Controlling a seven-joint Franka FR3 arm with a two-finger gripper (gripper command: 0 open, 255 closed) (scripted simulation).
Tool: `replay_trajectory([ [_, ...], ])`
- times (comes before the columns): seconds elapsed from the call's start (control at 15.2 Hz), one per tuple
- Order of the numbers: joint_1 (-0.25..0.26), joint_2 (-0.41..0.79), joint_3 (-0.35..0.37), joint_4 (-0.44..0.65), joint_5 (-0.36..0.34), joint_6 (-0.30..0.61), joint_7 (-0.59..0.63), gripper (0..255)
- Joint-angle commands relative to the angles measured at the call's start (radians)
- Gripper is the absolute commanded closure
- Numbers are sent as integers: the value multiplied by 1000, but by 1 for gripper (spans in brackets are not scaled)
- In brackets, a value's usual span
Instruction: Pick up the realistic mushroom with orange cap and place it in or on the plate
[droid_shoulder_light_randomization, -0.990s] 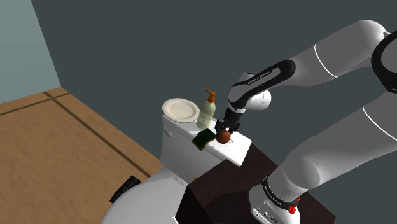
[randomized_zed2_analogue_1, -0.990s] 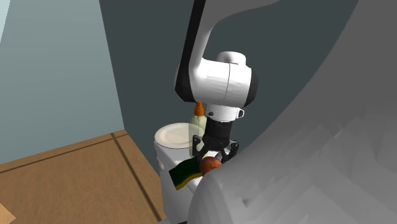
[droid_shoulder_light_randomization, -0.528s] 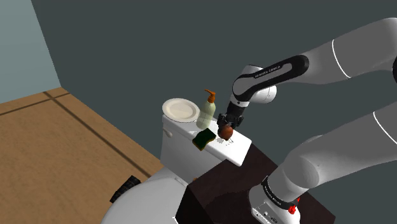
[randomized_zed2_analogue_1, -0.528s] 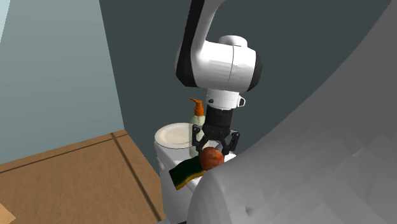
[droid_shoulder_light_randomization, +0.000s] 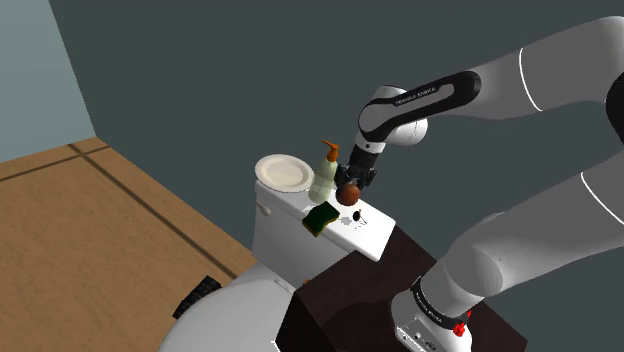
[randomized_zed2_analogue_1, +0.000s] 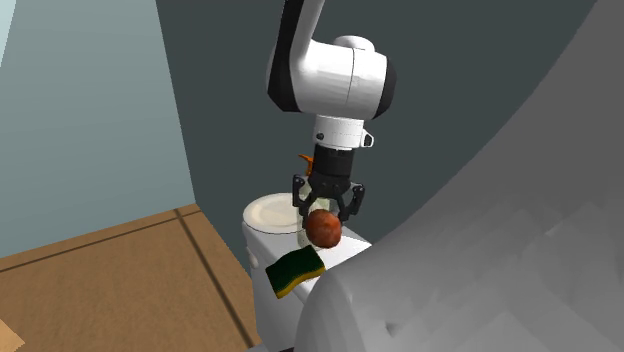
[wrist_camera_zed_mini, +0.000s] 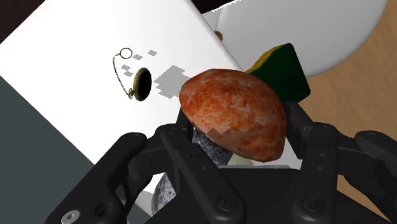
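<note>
**A:** The fingers (wrist_camera_zed_mini: 305, 143) are clamped on the mushroom (wrist_camera_zed_mini: 234, 121), one on each side. The orange-brown cap pokes out front and the speckled grey stem sits back between them.

**B:** The gripper (droid_shoulder_light_randomization: 350, 188) holds it in the air above the tank lid (droid_shoulder_light_randomization: 368, 238), with no contact and clear space under the cap.

**A:** Wrist view shows a small dark pocket watch on that lid with a thin chain loop beside it.

**B:** There are dark specks on the lid below the mushroom in the shoulder view. They could be that watch or a shadow; I can't tell from here.

**A:** The green sponge (randomized_zed2_analogue_1: 295, 272) with a yellow underside lies at the lid's front edge, lower than the cap and just to one side.

**B:** The soap bottle (droid_shoulder_light_randomization: 325, 174) with an orange pump stands upright on the lid, just beside the gripper.

**A:** The cream plate (droid_shoulder_light_randomization: 284, 172) lies flat at the lid's end farthest from the stand (droid_shoulder_light_randomization: 345, 300), well apart from the mushroom.

**B:** The white arm (randomized_zed2_analogue_1: 330, 80) comes down over the lid, its wrist pointing almost straight down at it.
</note>
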Motion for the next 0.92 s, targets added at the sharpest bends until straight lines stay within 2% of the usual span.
replay_trajectory([
  [0.0, 13, 74, 10, 78, 11, -3, 15, 255],
  [0.4, 38, 275, 35, 326, 22, -41, 63, 255],
  [0.86, 60, 505, 53, 652, 13, -127, 125, 255],
])
